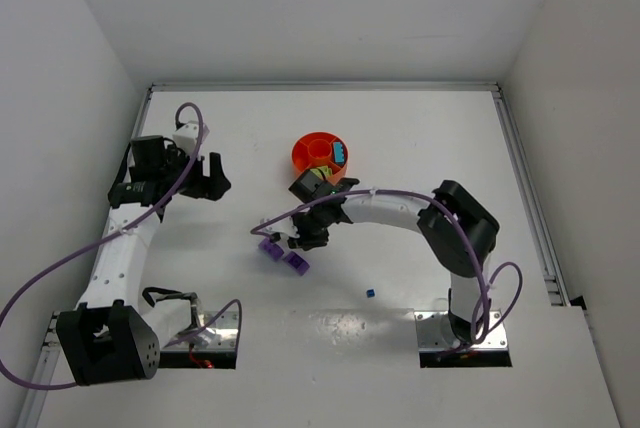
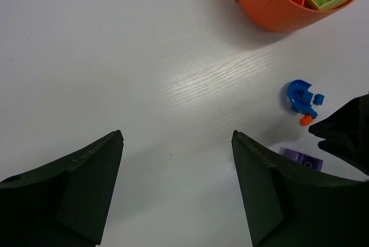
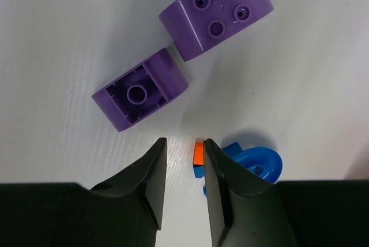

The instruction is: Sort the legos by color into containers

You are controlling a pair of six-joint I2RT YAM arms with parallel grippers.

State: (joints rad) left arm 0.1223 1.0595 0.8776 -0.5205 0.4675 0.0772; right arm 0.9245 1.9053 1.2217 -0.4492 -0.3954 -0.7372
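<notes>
Tiny orange lego (image 3: 199,153) lies on the table (image 3: 57,27), just beside a blue lego (image 3: 262,163) and near 2 purple legos (image 3: 140,94). It is likely light, hard and slick, so pinch its flat sides. Right end effector (image 3: 184,143) straddles it, narrowly apart, not clamped. Left end effector (image 2: 179,183) gapes wide, empty. Bowl (image 2: 271,4) sits farther off.
</notes>
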